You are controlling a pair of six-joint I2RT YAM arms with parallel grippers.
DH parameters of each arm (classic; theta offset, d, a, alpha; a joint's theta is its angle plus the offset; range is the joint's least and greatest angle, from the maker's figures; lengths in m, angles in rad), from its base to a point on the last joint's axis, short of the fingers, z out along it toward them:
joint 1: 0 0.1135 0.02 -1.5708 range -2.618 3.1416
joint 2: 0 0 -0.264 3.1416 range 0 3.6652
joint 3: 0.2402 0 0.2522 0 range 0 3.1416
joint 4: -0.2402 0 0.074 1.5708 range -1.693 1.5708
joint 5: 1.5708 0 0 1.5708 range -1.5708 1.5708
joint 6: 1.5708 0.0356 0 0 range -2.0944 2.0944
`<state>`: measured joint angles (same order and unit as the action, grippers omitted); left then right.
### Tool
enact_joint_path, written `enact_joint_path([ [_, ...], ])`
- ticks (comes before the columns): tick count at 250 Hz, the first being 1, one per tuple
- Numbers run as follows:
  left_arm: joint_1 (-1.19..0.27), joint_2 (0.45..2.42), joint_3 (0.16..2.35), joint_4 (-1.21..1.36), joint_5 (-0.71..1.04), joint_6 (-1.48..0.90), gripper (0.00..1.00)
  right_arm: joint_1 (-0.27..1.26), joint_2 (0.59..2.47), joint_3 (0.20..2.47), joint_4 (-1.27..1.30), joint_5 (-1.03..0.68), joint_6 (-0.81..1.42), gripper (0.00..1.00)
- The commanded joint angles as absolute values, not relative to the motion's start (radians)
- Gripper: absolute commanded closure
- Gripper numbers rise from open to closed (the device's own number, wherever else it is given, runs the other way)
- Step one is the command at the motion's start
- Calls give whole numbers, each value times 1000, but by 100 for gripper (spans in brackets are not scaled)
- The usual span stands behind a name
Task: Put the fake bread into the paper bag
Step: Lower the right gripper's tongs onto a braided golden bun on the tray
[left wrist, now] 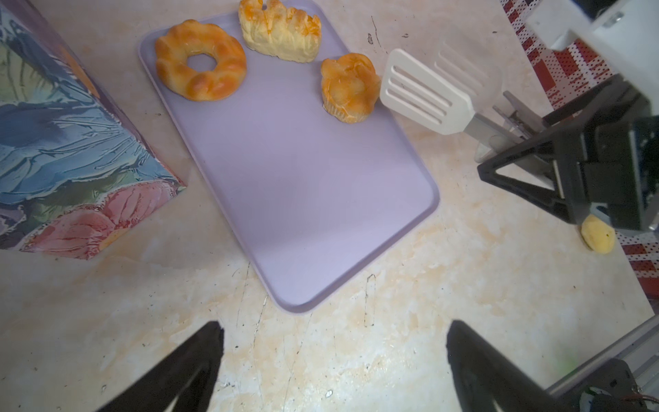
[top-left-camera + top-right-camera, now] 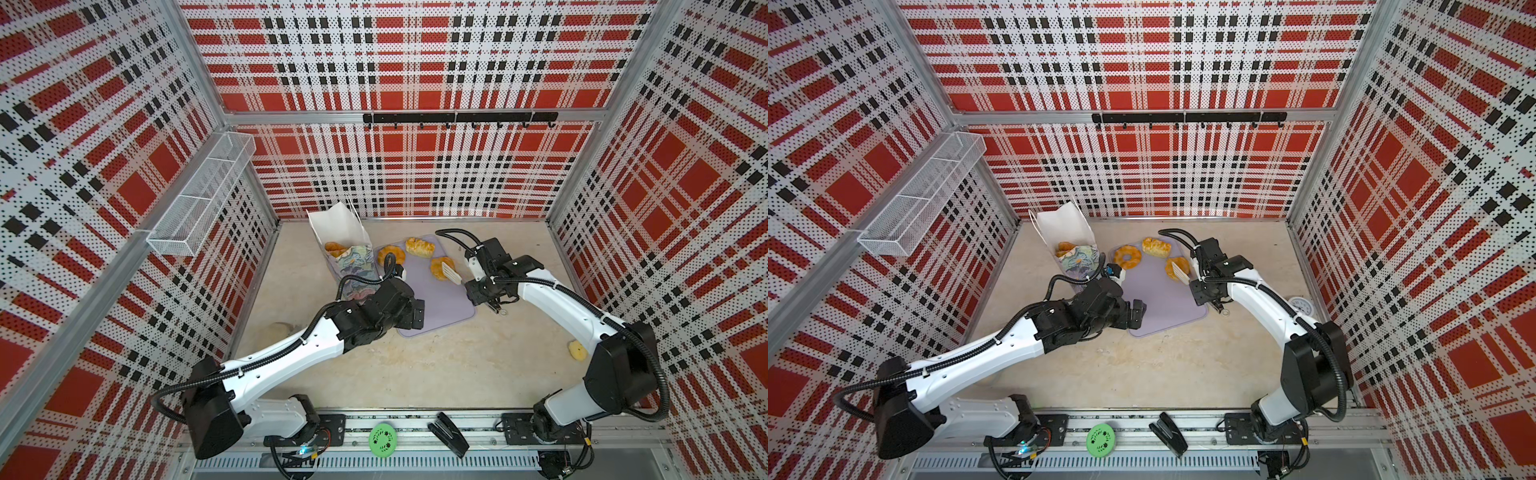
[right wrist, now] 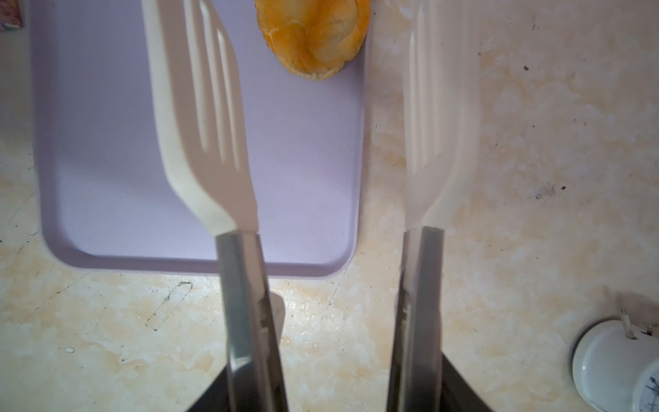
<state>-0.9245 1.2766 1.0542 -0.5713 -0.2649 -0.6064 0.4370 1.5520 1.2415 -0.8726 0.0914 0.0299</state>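
Three pieces of fake bread lie at the far end of the lilac tray [image 1: 303,185]: a ring doughnut [image 1: 200,60], a braided piece [image 1: 280,30] and a round bun [image 1: 349,87]. More fake bread [image 2: 336,249] shows inside the paper bag [image 2: 353,257], which stands left of the tray with its white inside open. My right gripper [image 3: 335,392] is shut on the metal arms of white slotted tongs [image 3: 199,117]. The tongs' blades stand apart above the tray's right edge, close by the bun [image 3: 313,39]. My left gripper [image 1: 334,326] is open and empty near the tray's front corner.
A small yellow lump [image 2: 577,351] lies by the right wall, with a white dial [image 2: 1300,306] near it. A green disc [image 2: 382,439] and a black stapler [image 2: 449,434] sit on the front rail. A wire basket [image 2: 199,195] hangs on the left wall.
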Motion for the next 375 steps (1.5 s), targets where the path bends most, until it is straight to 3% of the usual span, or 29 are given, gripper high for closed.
enact_joint_path([
  [1, -933, 1285, 1052, -545, -263, -626, 1, 435, 1591, 1265, -841, 101, -1, 43],
  [177, -945, 1330, 1025, -549, -249, -650, 1, 436, 1782, 1389, -824, 70, -50, 46],
  [328, -945, 1308, 994, -549, -256, -663, 1, 518, 1678, 1334, -872, 25, -54, 48],
  [375, -945, 1308, 989, -548, -253, -664, 1, 518, 1669, 1328, -893, 128, -64, 46],
])
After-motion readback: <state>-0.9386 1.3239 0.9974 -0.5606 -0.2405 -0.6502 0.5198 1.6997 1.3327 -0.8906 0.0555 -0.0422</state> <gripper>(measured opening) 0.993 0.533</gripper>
